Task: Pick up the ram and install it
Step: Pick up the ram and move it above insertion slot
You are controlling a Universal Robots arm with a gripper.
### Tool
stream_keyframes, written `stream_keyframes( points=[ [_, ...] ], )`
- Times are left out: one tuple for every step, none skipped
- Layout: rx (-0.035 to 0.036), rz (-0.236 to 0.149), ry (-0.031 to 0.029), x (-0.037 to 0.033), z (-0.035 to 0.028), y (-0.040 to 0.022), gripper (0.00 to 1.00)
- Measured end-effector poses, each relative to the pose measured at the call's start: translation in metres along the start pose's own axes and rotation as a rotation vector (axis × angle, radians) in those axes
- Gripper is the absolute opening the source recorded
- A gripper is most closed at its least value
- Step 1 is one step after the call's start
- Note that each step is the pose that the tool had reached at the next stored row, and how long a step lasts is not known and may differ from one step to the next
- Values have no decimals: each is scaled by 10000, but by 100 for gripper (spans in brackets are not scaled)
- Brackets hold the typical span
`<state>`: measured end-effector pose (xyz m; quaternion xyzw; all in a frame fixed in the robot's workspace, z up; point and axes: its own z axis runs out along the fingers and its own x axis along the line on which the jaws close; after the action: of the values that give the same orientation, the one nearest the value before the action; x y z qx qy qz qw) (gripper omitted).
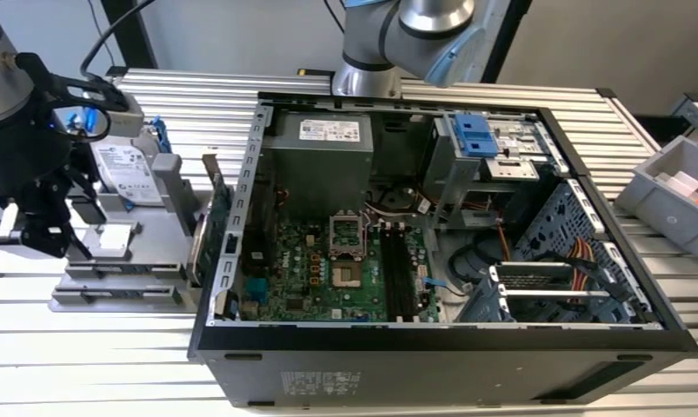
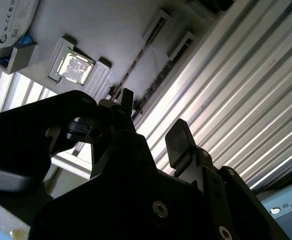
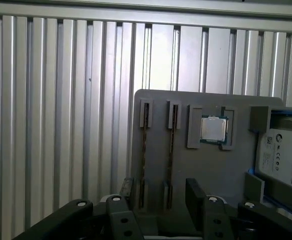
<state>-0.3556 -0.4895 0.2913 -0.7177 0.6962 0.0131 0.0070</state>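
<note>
To take the ram (image 3: 146, 150) cleanly, the gripper (image 3: 161, 189) should square its fingers (image 3: 193, 192) across the stick and close on its flat faces, then lift straight out. The ram seems to be the thin dark strip standing on edge in the grey holder (image 3: 216, 165), at the centre of the first wrist view (a similar strip runs beside it). The fingers stand apart and empty, pointing down over the holder at the left edge of the exterior view, above the tabletop (image 1: 105, 347).
</note>
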Motion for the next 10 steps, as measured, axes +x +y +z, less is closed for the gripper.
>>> stream_keyframes(
  points=[
    [0,-1,0,0,5,0,100],
    [0,0,0,0,10,0,100],
    [1,-1,-1,1,15,0,100],
    [1,0,-1,1,20,-1,100],
    [0,0,0,1,24,0,100],
    [-1,-1,1,1,28,0,100],
    [-1,0,0,1,32,0,100],
    [0,-1,0,1,36,-1,100],
    [0,-1,0,1,40,-1,100],
    [0,0,0,1,44,0,100]
  ],
)
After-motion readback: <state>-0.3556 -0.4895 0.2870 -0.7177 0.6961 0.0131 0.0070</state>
